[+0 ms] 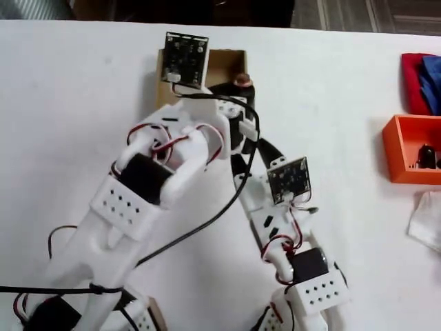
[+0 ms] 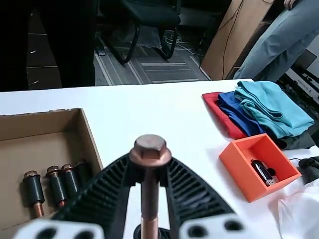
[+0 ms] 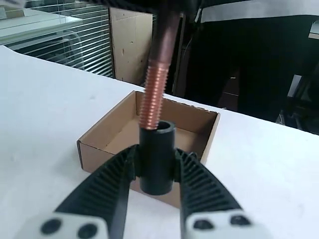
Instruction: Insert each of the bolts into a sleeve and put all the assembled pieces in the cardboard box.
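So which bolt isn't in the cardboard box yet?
The bolt held in the left gripper, tip at the sleeve; the other four lie sleeved inside the cardboard box.

Four assembled pieces (image 2: 50,186) lie in the cardboard box (image 2: 90,137), the bolt (image 3: 155,94) in the sleeve (image 3: 156,162) beside it.

Orange tray (image 2: 237,167) on white table (image 2: 164,109), small dark item (image 2: 261,169) inside. Folded red, blue, teal cloths (image 2: 264,104) just beside it.
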